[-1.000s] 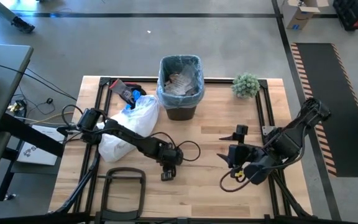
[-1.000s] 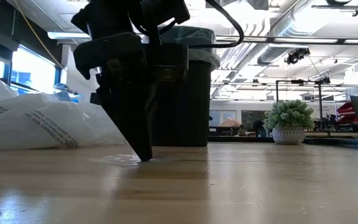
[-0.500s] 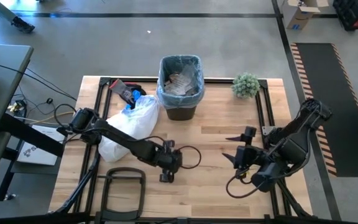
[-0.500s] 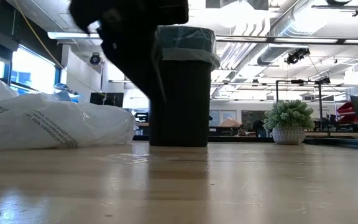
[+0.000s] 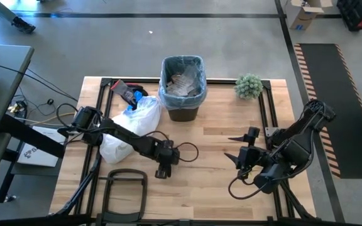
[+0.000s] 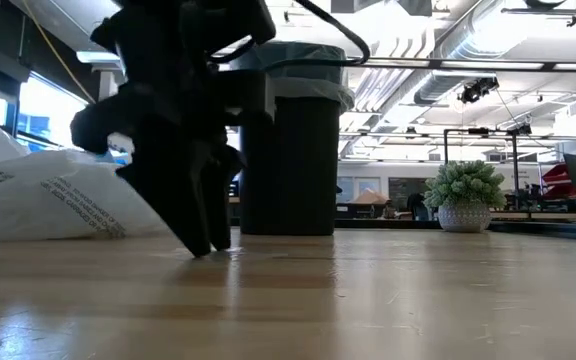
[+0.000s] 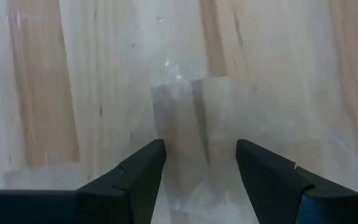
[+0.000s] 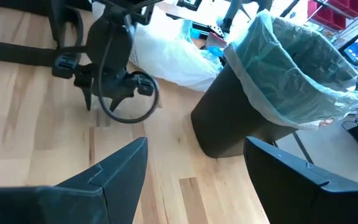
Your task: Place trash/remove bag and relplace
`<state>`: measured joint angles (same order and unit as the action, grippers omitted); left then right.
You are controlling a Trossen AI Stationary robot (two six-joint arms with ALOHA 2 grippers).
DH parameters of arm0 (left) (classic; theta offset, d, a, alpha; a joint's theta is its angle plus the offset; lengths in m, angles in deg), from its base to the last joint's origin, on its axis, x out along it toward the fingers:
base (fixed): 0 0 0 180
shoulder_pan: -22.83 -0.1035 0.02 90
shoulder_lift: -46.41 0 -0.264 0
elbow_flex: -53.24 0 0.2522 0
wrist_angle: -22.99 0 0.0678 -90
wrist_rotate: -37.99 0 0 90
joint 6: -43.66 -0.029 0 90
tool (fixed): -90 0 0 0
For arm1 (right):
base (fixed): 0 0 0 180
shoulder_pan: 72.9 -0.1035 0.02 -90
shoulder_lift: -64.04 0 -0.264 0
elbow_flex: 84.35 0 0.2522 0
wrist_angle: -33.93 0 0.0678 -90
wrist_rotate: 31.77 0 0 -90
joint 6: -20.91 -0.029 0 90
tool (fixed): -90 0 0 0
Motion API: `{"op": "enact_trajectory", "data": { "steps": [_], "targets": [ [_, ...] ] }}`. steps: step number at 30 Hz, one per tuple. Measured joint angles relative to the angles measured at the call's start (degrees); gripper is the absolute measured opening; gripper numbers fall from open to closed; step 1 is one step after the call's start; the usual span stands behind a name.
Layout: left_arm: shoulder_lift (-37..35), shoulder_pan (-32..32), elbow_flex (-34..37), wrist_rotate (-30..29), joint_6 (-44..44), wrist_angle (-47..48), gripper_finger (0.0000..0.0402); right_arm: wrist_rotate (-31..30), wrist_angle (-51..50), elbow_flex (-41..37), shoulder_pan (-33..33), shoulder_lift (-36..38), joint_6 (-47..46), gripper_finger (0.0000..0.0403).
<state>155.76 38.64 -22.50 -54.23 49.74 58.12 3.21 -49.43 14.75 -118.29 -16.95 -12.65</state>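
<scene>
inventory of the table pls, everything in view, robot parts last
trash bin: 1, dark, back middle of table
bag: 1, light blue translucent liner, fitted over the bin's rim
trash: crumpled brown paper and clear wrappers, inside the bin
clear wrapper: 1, flat on the wood under the left gripper
white plastic bag: 1, whitish, left of the bin
plant: 1, green, back right corner
left gripper: open, tips at the wood, front middle
right gripper: open, empty, right side
</scene>
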Motion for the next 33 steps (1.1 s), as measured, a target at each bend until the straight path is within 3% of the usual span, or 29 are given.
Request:
{"op": "enact_trajectory", "data": {
  "steps": [5, 12, 18, 23, 27, 29, 31, 33],
  "targets": [
    [1.3, 0.1, 0.5, -0.3, -2.1, -1.2, 0.016, -0.1, 0.0, 0.0, 0.0, 0.0, 0.2, 0.0255],
    [1.2, 0.8, 0.5, -2.6, -4.2, -2.0, 0.0017, -1.6, -0.1, 0.0, 0.0, 0.0, 0.6, 0.0255],
    [-1.2, 3.3, -5.4, -5.8, -0.3, 5.2, 0.0005, -1.6, -0.9, 0.0, -0.3, 0.0, -0.1, 0.0255],
    [-6.2, 5.5, -19.8, -18.2, -3.5, 12.7, 0.0002, -2.6, -2.7, 0.0, -0.5, 0.0, -2.4, 0.0255],
    [-8.2, 4.1, -31.1, -41.8, -8.3, 13.7, 0.0001, -3.4, -2.9, 0.0, -0.5, 0.0, -2.5, 0.0255],
    [-9.6, 1.7, -36.3, -49.1, -16.3, 10.7, 0.0, -4.1, -2.8, 0.0, -0.5, 0.0, -2.5, 0.0255],
    [-10.0, -2.1, -40.5, -51.7, -21.8, 8.3, 0.0, -4.6, -2.8, 0.0, -0.5, 0.0, -2.5, 0.0255],
    [-9.7, -6.8, -43.2, -50.2, -23.4, 8.2, 0.0, -4.6, -2.8, 0.0, -0.5, 0.0, -2.5, 0.0255]
  ]
}}
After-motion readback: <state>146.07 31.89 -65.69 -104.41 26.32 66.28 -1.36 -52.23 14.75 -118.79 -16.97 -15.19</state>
